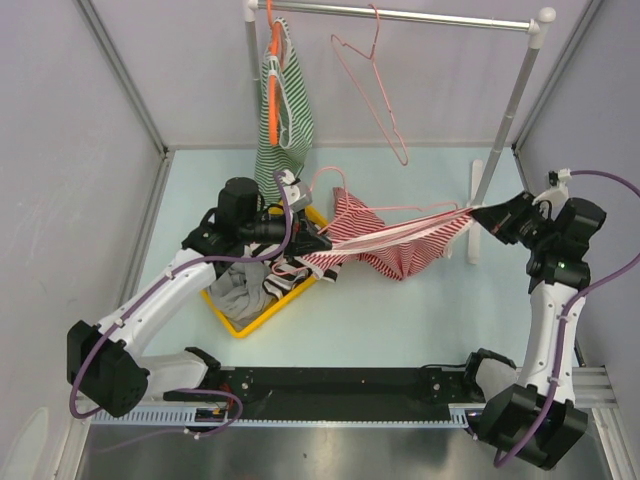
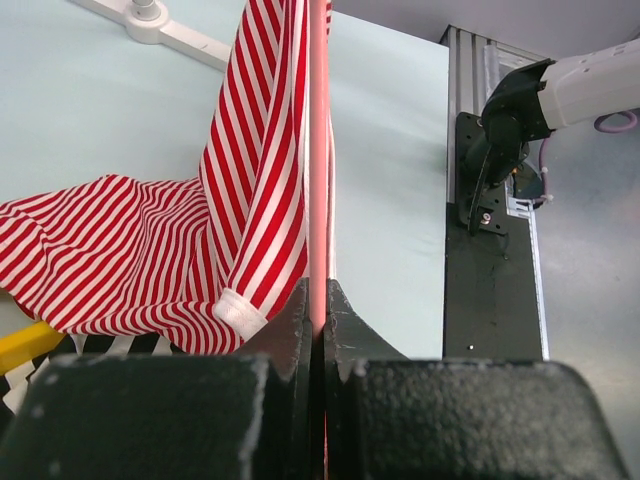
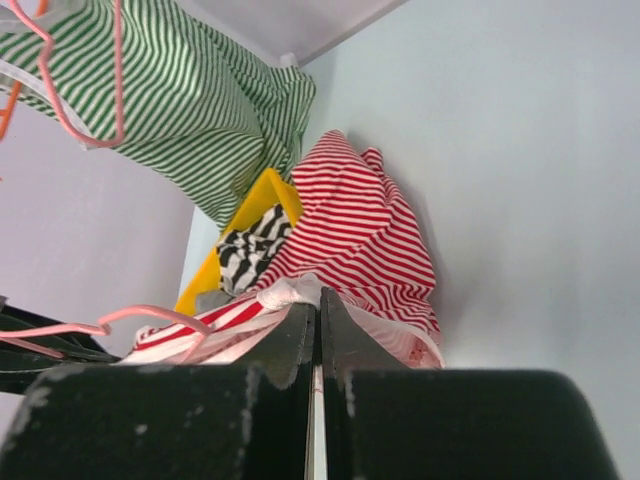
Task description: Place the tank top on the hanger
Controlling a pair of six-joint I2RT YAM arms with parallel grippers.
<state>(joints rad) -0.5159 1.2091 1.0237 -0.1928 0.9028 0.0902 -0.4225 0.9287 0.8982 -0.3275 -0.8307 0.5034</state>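
The tank top, with fine red and white stripes, is stretched high over the table between my two grippers. A thin pink wire hanger lies along its upper edge, its hook toward the left. My left gripper is shut on the hanger; in the left wrist view the pink wire runs straight out of the jaws with the striped cloth draped beside it. My right gripper is shut on the top's pale trim at its right end, seen at the jaws.
A clothes rack stands at the back, carrying a green-and-white striped top on an orange hanger and a second pink hanger. Its right post is close to my right gripper. A yellow bin of clothes lies under my left arm.
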